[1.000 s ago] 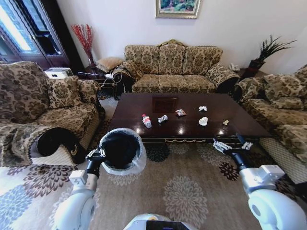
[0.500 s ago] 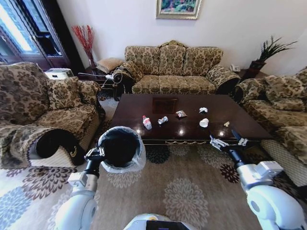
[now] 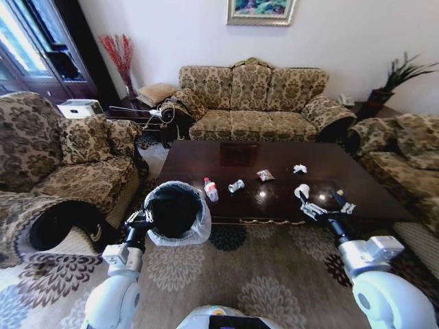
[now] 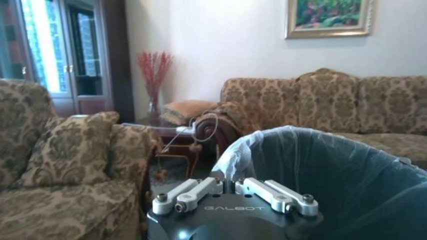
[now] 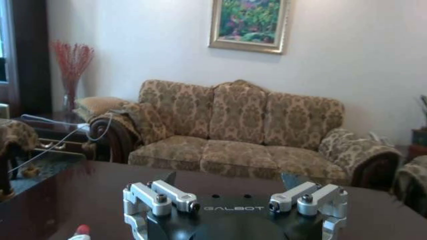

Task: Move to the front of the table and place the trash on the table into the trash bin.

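Dark glossy brown wooden worktop (image 3: 274, 199) carried the trash: small bottle with red label (image 3: 210, 189), shiny wrapper (image 3: 265, 175), crumpled white paper (image 3: 299, 168), white cup (image 3: 302, 192), all well apart. Left gripper (image 3: 142, 221) was clamped on the rim of the small round bag-lined trash bin (image 3: 176, 212), held off the carpet beside the worktop's near left corner, likely so scraps can be dropped straight in. Right gripper (image 3: 325, 207) hovered wide, empty, over the near edge just beside the cup.
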`<state>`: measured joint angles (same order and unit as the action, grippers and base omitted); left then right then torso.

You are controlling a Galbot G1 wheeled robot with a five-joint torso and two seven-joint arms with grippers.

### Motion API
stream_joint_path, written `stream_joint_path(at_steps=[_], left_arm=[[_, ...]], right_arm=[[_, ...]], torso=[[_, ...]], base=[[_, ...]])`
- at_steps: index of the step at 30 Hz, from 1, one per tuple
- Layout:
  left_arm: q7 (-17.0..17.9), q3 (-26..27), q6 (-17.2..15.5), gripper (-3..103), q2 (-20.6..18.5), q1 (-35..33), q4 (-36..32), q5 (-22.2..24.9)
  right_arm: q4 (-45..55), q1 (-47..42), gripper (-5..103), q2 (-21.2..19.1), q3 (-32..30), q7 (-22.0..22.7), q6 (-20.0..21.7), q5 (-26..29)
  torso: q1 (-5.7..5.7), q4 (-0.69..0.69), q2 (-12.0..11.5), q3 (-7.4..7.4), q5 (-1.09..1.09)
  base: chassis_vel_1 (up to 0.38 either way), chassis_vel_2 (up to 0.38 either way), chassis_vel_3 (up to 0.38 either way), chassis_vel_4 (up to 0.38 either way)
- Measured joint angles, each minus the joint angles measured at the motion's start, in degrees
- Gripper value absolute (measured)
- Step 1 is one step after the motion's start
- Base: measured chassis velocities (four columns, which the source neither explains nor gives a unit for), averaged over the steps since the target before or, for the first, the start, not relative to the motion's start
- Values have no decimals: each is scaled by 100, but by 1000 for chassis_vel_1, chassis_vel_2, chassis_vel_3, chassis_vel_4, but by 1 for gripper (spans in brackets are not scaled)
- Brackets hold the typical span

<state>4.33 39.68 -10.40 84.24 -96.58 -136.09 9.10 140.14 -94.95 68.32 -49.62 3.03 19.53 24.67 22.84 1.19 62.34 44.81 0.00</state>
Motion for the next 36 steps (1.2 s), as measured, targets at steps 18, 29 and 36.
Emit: stream_joint_path(at_steps=[18,29,36], left_arm=[[-12,-47,90,3,138,-66,63,-68],[-16,27,155,3,234,-123,15,-136],[4,10,161,3,255,-142,-32,-149]], right_arm=[[-388,392,100,17,638,-56,54,-126],[-548,516,100,-15,918,-89,-7,-234],[-531,523,100,36,1024,-85,2,-321]], torso=[[-3,-2,3,-1,0],[-5,-1,3,-2,0],[-4,-1,2,-1,0]], base=[[50,46,40,45],[-22,21,28,-24],[-102,107,107,-94]])
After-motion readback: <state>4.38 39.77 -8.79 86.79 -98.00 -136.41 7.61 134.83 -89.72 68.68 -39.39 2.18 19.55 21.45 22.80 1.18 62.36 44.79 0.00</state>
